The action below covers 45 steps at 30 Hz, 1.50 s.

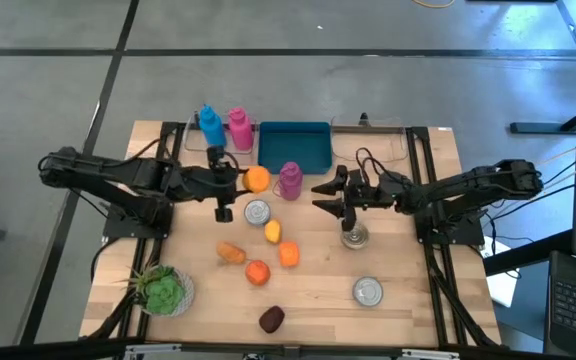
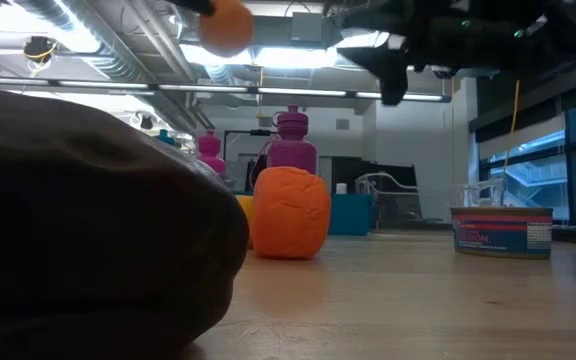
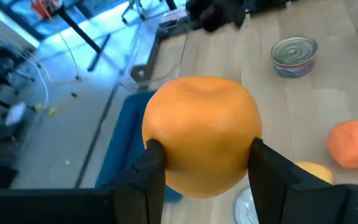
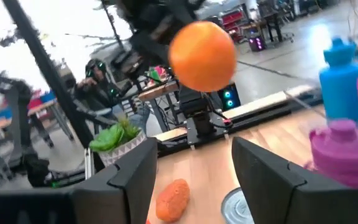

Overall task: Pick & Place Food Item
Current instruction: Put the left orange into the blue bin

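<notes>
Three tin cans: two (image 1: 257,212) mid-table, one (image 1: 367,291) nearer the front. Three bottles: one blue (image 1: 211,126), two pink (image 1: 239,128) (image 1: 288,180). One blue tray (image 1: 294,146). One orange (image 1: 257,179). One potted green plant (image 1: 163,291). Two robot arms.

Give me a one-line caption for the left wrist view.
Left gripper fingers clamp an orange above the table.
</notes>
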{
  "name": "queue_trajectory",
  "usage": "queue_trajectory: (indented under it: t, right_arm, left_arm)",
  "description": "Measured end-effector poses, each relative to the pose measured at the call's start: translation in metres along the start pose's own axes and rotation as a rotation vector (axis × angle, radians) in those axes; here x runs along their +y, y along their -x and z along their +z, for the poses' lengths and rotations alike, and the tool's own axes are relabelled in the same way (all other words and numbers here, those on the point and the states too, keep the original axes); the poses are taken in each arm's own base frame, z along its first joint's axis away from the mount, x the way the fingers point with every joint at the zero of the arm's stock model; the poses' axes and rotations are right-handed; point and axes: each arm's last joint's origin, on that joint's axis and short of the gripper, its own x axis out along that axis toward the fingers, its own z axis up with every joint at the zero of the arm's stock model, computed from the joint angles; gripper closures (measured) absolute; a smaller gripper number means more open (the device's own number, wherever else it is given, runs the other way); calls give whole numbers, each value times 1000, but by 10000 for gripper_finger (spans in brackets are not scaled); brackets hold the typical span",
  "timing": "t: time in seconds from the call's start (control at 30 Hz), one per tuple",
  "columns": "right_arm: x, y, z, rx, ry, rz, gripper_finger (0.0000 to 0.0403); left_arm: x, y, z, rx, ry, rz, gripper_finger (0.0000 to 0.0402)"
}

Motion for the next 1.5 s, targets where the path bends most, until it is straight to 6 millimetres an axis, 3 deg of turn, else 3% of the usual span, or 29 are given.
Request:
queue_trajectory:
  t: [0.13, 0.3, 0.47, 0.6, 0.9, 1.23, 1.5]
  right_arm:
    - [-12, -16, -4, 31, -78, -10, 195]
    - [-14, -40, 7, 63, -93, 127, 185]
    - [-8, -61, 24, 99, -87, 270, 149]
    - [-9, -70, 30, 171, -102, 242, 108]
    - [-14, -73, 35, 216, -104, 216, 47]
    - [-12, -74, 48, 63, -62, 204, 39]
    - [-11, -74, 51, 44, -121, 214, 39]
  left_arm:
    - [-7, -13, 7, -26, -64, 6, 250]
    - [-12, -22, 14, -72, -107, 3, 249]
    - [-16, -19, 20, -127, -142, -8, 249]
    - [-22, -12, 22, -152, -157, -18, 248]
    - [-34, 0, 26, -183, -217, 21, 249]
    - [-34, 1, 26, -184, -217, 37, 250]
    - [-42, -14, 30, -175, -271, 76, 250]
